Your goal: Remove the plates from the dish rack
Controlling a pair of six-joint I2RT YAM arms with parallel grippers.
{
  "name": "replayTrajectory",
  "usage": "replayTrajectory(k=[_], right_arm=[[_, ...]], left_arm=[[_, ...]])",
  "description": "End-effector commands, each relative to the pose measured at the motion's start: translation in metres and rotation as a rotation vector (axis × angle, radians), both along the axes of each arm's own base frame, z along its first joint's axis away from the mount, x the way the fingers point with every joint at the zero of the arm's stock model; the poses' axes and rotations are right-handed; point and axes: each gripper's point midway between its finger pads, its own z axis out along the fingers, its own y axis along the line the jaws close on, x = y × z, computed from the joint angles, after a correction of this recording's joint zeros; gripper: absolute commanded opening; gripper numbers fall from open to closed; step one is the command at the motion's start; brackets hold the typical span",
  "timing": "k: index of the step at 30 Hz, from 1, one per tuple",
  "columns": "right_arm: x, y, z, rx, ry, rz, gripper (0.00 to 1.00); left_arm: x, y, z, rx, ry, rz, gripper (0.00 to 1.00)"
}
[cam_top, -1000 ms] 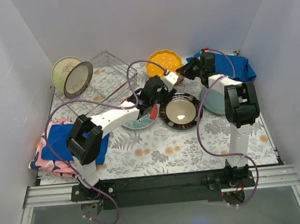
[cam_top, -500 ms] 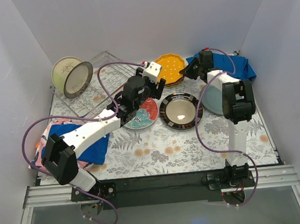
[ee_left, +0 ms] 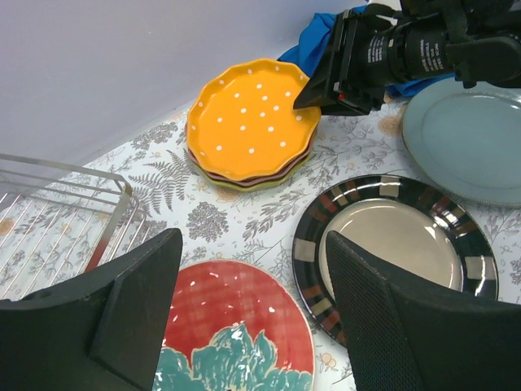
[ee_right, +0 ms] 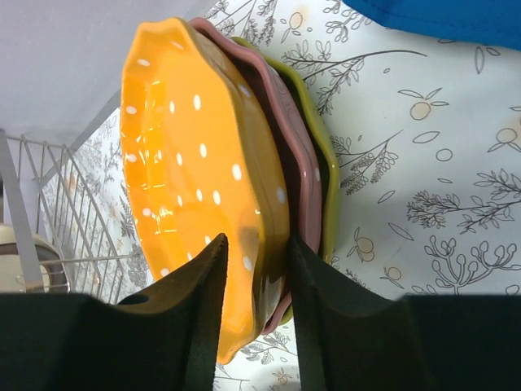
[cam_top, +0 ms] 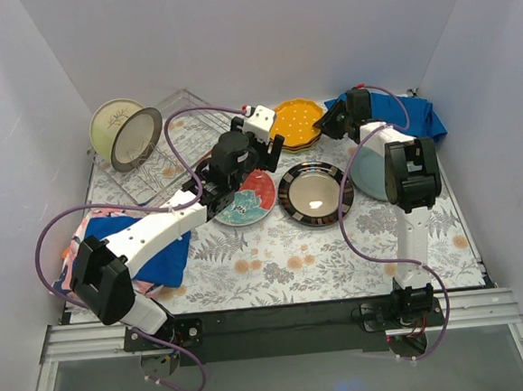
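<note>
The orange dotted plate [ee_right: 187, 163] lies on top of a pink plate [ee_right: 295, 147] and a lime-green plate [ee_right: 323, 159], stacked at the back [cam_top: 294, 125]. My right gripper [ee_right: 256, 244] straddles the orange rim with its jaws slightly apart and a gap at one finger. It shows in the top view [cam_top: 322, 132]. My left gripper [ee_left: 252, 252] hangs wide open and empty over the teal-red floral plate [ee_left: 236, 334], beside the dark-rimmed plate [ee_left: 399, 244]. The grey-teal plate [ee_left: 472, 138] lies to the right. The dish rack [cam_top: 184, 129] stands back left, two plates [cam_top: 128, 132] leaning at its left end.
A blue cloth [cam_top: 409, 116] is bunched at the back right behind the right arm. Another blue cloth [cam_top: 130, 247] on patterned pink fabric lies at the front left. White walls enclose the table on three sides.
The orange plate has gone from tilted up to flat on the stack. My right gripper's jaws have parted on its rim. The left gripper has pulled back leftward, off the orange plate.
</note>
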Motion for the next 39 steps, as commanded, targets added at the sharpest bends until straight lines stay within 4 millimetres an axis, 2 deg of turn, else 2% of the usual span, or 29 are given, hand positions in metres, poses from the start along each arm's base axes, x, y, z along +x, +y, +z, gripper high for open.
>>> replayTrajectory(k=[1,2,5,7,10,11,13,15,16,18,19,20,23,24,25,26,27,28,29,30,31,32,33,34,35,36,37,38,39], right_arm=[[0.020,0.002,0.067,-0.026,-0.166,0.023,0.43],[0.018,0.001,0.066,-0.040,-0.151,0.030,0.43],[0.017,-0.006,0.069,-0.094,-0.162,0.030,0.44],[0.012,-0.012,0.064,-0.121,-0.133,0.028,0.44],[0.007,-0.018,0.064,-0.153,-0.129,0.020,0.44],[0.006,-0.019,0.062,-0.156,-0.125,0.021,0.43],[0.006,-0.019,0.058,-0.160,-0.120,0.031,0.38],[0.008,-0.015,0.053,-0.151,-0.114,0.051,0.34],[0.009,-0.014,0.051,-0.151,-0.111,0.054,0.33],[0.010,-0.012,0.044,-0.146,-0.099,0.064,0.28],[0.010,-0.012,0.041,-0.146,-0.094,0.066,0.26],[0.010,-0.011,0.040,-0.145,-0.091,0.069,0.24],[0.012,-0.010,0.034,-0.141,-0.086,0.076,0.22],[0.011,-0.008,0.034,-0.134,-0.086,0.086,0.22],[0.011,-0.009,0.036,-0.129,-0.087,0.091,0.22],[0.009,-0.008,0.037,-0.119,-0.084,0.103,0.22],[0.008,-0.009,0.044,-0.116,-0.094,0.105,0.25],[0.004,-0.010,0.045,-0.125,-0.092,0.119,0.28],[0.001,-0.012,0.049,-0.128,-0.097,0.124,0.30],[-0.004,-0.012,0.064,-0.135,-0.125,0.145,0.36],[-0.010,-0.016,0.063,-0.140,-0.114,0.151,0.40],[-0.015,-0.018,0.066,-0.147,-0.119,0.158,0.43],[-0.021,-0.021,0.086,-0.159,-0.157,0.162,0.49],[-0.026,-0.023,0.093,-0.163,-0.167,0.159,0.51],[-0.036,-0.025,0.087,-0.169,-0.151,0.165,0.52],[-0.044,-0.026,0.110,-0.179,-0.199,0.177,0.57],[-0.050,-0.027,0.115,-0.185,-0.214,0.172,0.59],[-0.062,-0.028,0.105,-0.184,-0.199,0.173,0.61],[-0.073,-0.028,0.123,-0.186,-0.244,0.175,0.65]], left_arm=[[-0.003,0.008,0.041,-0.017,-0.062,-0.013,0.70],[0.000,0.011,0.050,-0.027,-0.068,-0.008,0.70],[0.006,0.017,0.050,-0.027,-0.041,-0.022,0.70],[0.013,0.022,0.052,-0.019,-0.019,-0.014,0.70],[0.030,0.045,0.053,-0.010,0.013,0.036,0.70],[0.038,0.058,0.053,-0.008,0.020,0.068,0.69],[0.045,0.068,0.056,-0.006,0.034,0.073,0.70],[0.056,0.082,0.049,0.027,0.059,0.109,0.69],[0.062,0.086,0.058,0.025,0.048,0.117,0.70],[0.075,0.101,0.045,0.061,0.103,0.134,0.69],[0.079,0.106,0.053,0.055,0.093,0.141,0.69],[0.087,0.121,0.054,0.060,0.094,0.175,0.69],[0.106,0.136,0.055,0.053,0.074,0.195,0.69],[0.111,0.133,0.047,0.051,0.094,0.170,0.69],[0.117,0.140,0.045,0.052,0.100,0.185,0.69],[0.123,0.144,0.052,0.052,0.090,0.195,0.68],[0.125,0.150,0.047,0.065,0.108,0.209,0.68],[0.134,0.166,0.041,0.095,0.116,0.241,0.68],[0.138,0.178,0.044,0.106,0.111,0.269,0.68],[0.140,0.192,0.041,0.124,0.123,0.299,0.67],[0.143,0.217,0.041,0.139,0.122,0.343,0.67],[0.144,0.230,0.042,0.167,0.111,0.354,0.67],[0.144,0.240,0.039,0.187,0.116,0.356,0.67],[0.144,0.251,0.042,0.192,0.110,0.332,0.67],[0.145,0.258,0.042,0.238,0.094,0.310,0.67],[0.147,0.260,0.050,0.252,0.067,0.292,0.67],[0.150,0.263,0.056,0.251,0.055,0.252,0.67],[0.154,0.262,0.051,0.265,0.064,0.206,0.65],[0.151,0.265,0.043,0.325,0.092,0.168,0.64]])
